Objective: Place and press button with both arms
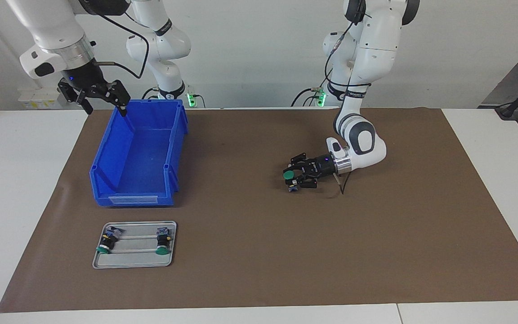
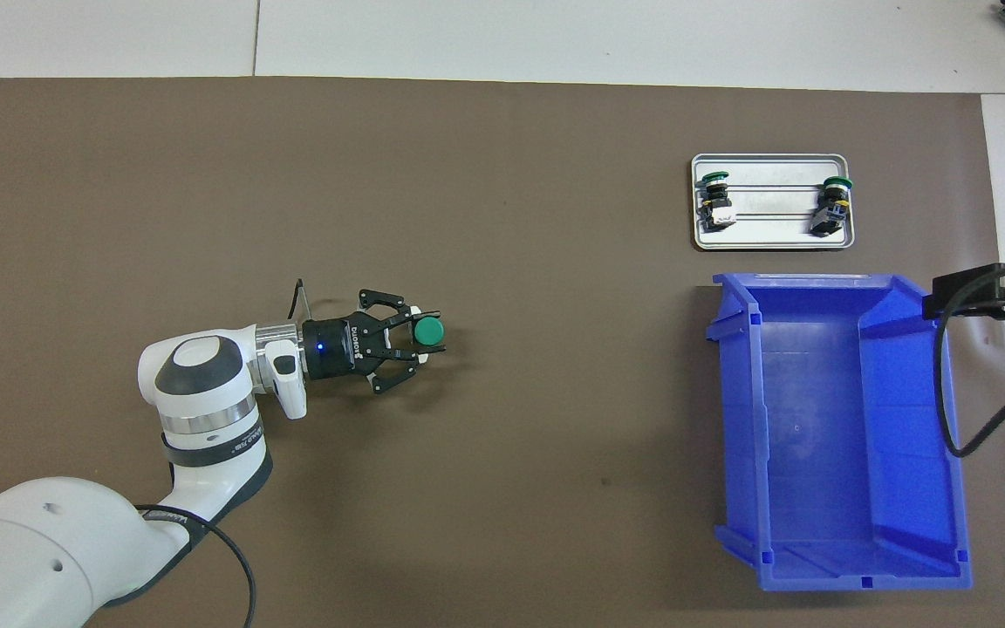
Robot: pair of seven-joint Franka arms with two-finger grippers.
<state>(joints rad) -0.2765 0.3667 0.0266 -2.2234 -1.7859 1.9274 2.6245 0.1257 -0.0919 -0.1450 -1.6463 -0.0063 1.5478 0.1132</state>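
The right gripper (image 1: 106, 96) hung spread wide and empty over the end of the blue bin (image 1: 140, 155) farthest from the robots, just waiting, and at about six o'clock from the bin two spare buttons (image 1: 106, 242) lay on a little metal tray (image 1: 134, 263). Out at about three o'clock from the bin, the left gripper (image 1: 291, 176) lay low over the brown mat (image 1: 259, 252), and the button (image 1: 289, 175) stood between its fingers, green cap up, though I could not tell if they were pinching it or letting go. It looked small, light, hard and a bit slippery, so I think the round black body under the cap was the best place to hold it, leaving the cap free to push.
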